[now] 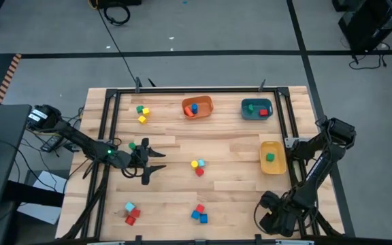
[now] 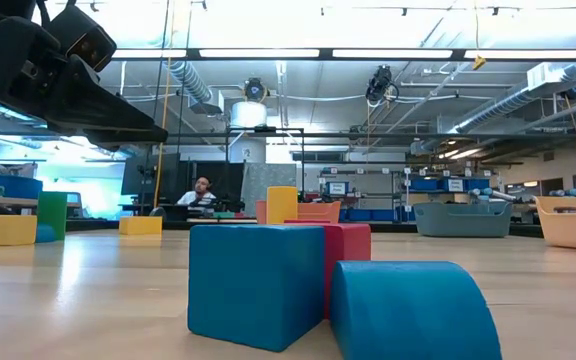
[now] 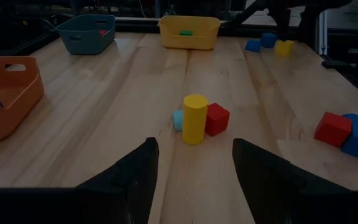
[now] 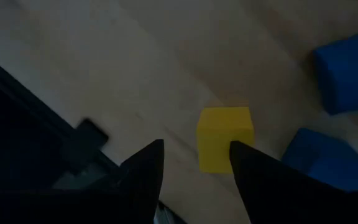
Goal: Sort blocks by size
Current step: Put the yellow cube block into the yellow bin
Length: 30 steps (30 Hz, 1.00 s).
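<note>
Orange bin (image 1: 197, 107) — red, blue blocks (image 1: 192, 109)

A: What sits on the wooden desk (image 1: 230, 197) besides the pieces being sorted?

B: Three bins. An orange bin (image 1: 197, 107) and a teal bin (image 1: 256, 109) stand along the far edge, with a yellow bin (image 1: 272, 157) nearer on the right.

A: And past the desk?

B: A person (image 2: 200, 192) seated among shelving, under ceiling lights.

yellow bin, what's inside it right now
One green block lies in the yellow bin, seen from above and from the left wrist view. Nothing else shows inside it from above.
</note>
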Available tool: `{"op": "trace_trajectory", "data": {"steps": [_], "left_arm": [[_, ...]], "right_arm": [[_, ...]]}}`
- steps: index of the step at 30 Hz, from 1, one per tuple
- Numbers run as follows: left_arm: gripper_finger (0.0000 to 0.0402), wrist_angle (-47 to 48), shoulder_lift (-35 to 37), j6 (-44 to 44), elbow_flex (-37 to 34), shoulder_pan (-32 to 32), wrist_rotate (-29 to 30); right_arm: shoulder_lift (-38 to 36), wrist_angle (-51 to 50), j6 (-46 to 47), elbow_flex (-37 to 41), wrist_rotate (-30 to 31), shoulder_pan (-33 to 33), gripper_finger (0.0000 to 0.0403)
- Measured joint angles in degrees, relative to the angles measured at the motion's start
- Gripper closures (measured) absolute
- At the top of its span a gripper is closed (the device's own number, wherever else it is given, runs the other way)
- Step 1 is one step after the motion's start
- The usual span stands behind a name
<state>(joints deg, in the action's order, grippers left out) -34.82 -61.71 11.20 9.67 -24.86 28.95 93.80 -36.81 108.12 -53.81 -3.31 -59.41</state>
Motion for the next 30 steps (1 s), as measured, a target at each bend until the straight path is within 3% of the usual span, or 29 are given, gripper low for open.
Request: {"op": "trace_trajectory", "data": {"steps": [11,30], "left_arm": [[0.0188,0.00,0.00,0.03,0.00,0.00,-0.01],[0.0188,-0.01,0.00,0.06,0.00,0.00,-0.02]], "right_arm": [[0.09,0.65,-0.76,0.33,0.99,-0.05,0.0218],[-4.52,-2.75,-2.91,0.71,1.98,0.64,0.0211]]}}
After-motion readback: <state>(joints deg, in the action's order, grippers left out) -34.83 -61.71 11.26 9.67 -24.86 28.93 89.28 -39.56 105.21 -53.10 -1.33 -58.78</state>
